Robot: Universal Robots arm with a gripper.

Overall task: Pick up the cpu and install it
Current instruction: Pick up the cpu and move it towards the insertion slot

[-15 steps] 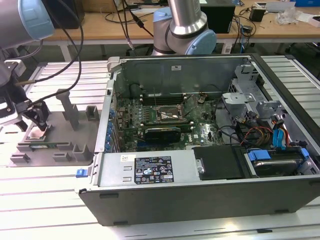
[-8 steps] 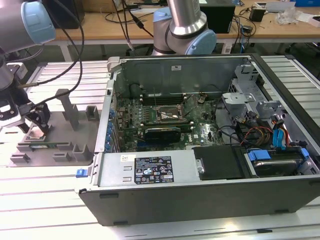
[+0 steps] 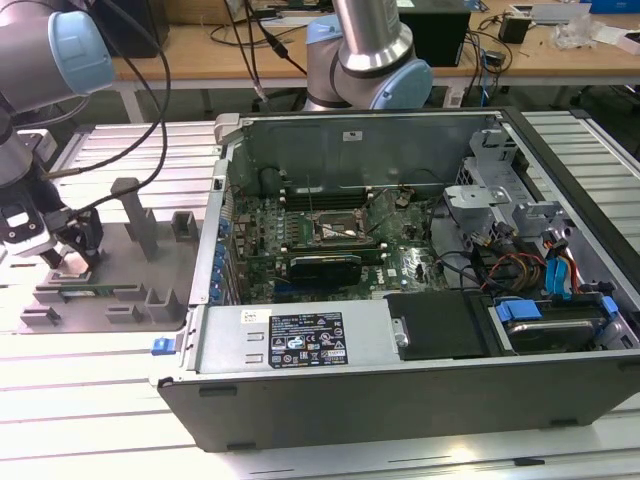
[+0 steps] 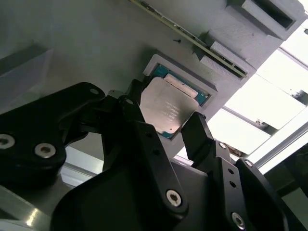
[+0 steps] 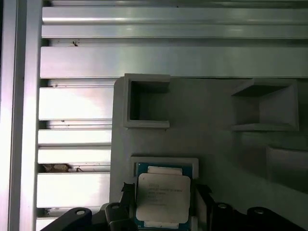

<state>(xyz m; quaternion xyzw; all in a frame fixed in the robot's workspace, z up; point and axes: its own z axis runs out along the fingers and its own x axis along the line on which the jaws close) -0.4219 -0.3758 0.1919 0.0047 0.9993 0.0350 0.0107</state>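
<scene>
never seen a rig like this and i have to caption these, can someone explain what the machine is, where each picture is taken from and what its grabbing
It is a robot arm with a black gripper at its end. One picture comes from a camera standing off the arm and takes in the whole bench. It shows a slatted metal table, a grey holder tray at the exterior view's left, and an open computer case with its motherboard showing. The other two pictures come from cameras riding near the arm's wrist, looking past the gripper. Both wrist views show the cpu, a small silver square chip, lying in a recess of the tray with the gripper down around it. I cannot tell whether it is gripped yet. It has not been installed in the case.
</scene>
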